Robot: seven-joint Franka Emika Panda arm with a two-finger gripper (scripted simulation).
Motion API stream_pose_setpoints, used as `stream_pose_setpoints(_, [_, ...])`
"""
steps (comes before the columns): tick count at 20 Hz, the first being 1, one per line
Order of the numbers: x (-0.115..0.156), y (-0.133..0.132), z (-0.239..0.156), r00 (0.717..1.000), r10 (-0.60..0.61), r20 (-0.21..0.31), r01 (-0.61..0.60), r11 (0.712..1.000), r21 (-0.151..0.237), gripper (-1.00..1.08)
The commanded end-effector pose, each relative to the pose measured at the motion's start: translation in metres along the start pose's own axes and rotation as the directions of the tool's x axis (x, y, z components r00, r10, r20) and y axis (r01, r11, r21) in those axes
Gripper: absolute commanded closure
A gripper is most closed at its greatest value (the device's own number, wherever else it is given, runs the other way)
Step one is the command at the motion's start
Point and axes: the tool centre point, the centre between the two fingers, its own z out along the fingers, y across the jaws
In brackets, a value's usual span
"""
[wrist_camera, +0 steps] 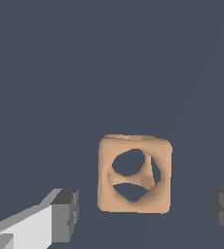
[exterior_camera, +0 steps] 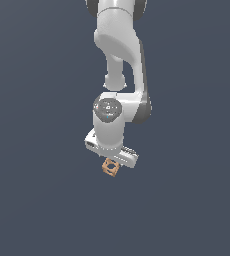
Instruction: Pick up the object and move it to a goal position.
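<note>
Straddling the orange block (wrist_camera: 135,175), the tool (wrist_camera: 145,214) stands wide, its fingers (wrist_camera: 65,215) clear of either side.

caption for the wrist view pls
Open gripper straddling the orange-tan holed cube, fingers clear of its sides.

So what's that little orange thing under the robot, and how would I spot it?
Find the white robot arm hanging down the middle of the exterior view and follow it down to the gripper at its end. Just below sits a small orange-tan cube between the open fingers. Round holes pierce its faces like an open frame, and it is the only coloured thing on the dark grey surface.
</note>
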Motion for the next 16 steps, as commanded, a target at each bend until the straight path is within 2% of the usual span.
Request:
stream_pose_setpoints(1, [0.002, 0.000, 0.006, 1.000, 0.022, 0.003, -0.022, 1.000, -0.002, -0.92])
stream_pose_setpoints(9, [0.002, -0.001, 0.013, 1.000, 0.029, 0.005, -0.029, 1.000, -0.004, -0.92])
stream_pose_setpoints(16, [0.001, 0.000, 0.046, 0.999, 0.032, 0.005, -0.032, 0.999, -0.004, -0.92])
